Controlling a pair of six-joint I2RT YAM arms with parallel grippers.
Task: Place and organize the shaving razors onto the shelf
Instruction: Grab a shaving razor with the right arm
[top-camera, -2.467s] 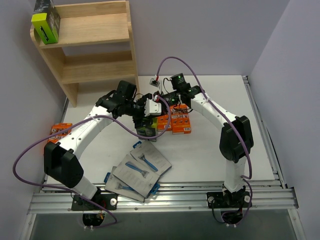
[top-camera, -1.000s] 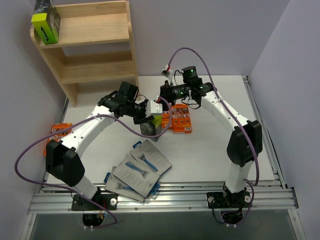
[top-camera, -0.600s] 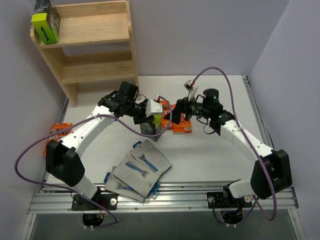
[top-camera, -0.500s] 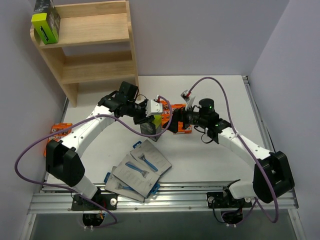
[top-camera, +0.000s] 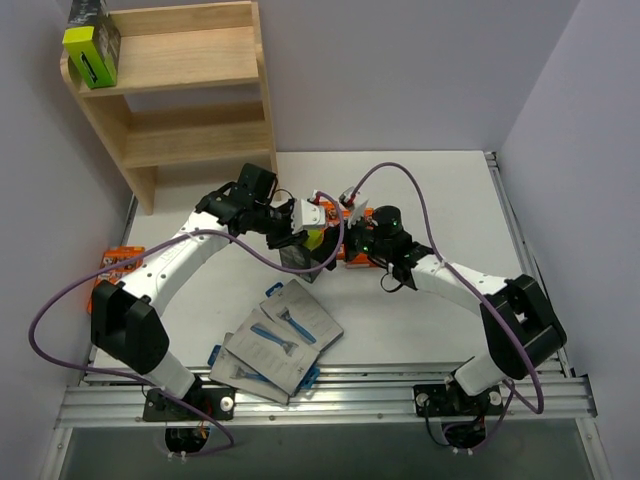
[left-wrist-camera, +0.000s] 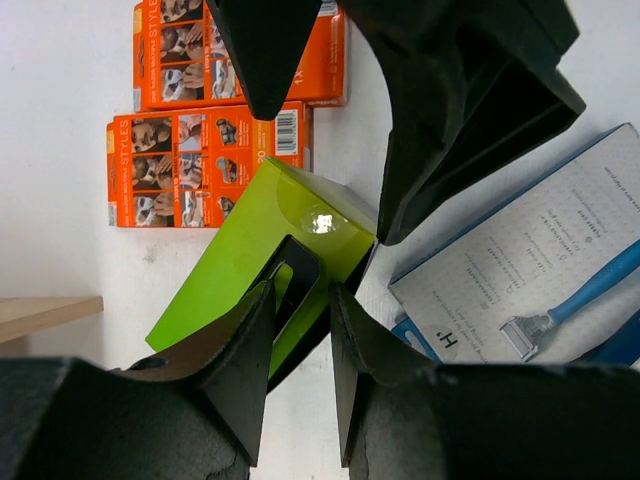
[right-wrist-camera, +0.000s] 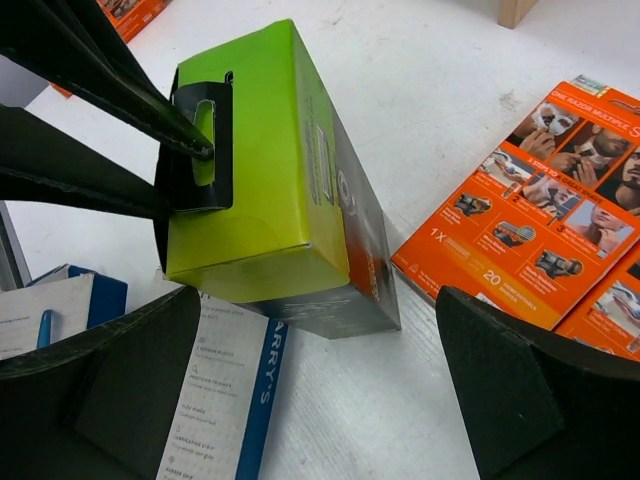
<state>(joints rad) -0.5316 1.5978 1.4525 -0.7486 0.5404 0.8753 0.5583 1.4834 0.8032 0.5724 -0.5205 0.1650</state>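
Note:
A black razor box with a lime-green side (top-camera: 302, 257) (left-wrist-camera: 262, 250) (right-wrist-camera: 270, 170) hangs tilted low over the table. My left gripper (top-camera: 292, 240) (left-wrist-camera: 300, 290) is shut on its hang-tab end. My right gripper (top-camera: 332, 250) (right-wrist-camera: 318, 300) is open wide, its fingers (left-wrist-camera: 460, 90) on either side of the box's other end without touching it. Two flat orange packs (top-camera: 362, 250) (left-wrist-camera: 205, 170) (right-wrist-camera: 530, 230) lie just behind the box. Several grey cards with a blue razor (top-camera: 280, 335) (left-wrist-camera: 540, 270) lie nearer the arms. The wooden shelf (top-camera: 190, 70) stands at the back left with one lime-green box (top-camera: 92, 45) on its top tier.
Another orange pack (top-camera: 118, 265) lies at the table's left edge beside the left arm. Purple cables loop over both arms (top-camera: 400, 180). The metal rail (top-camera: 320, 385) runs along the near edge. White tabletop (top-camera: 440, 190) shows at the right.
The right arm let go of the box, backed off and turned, and now comes back at it from the right, lower down, with its jaws open wide. The left gripper stayed in place and closed on the box.

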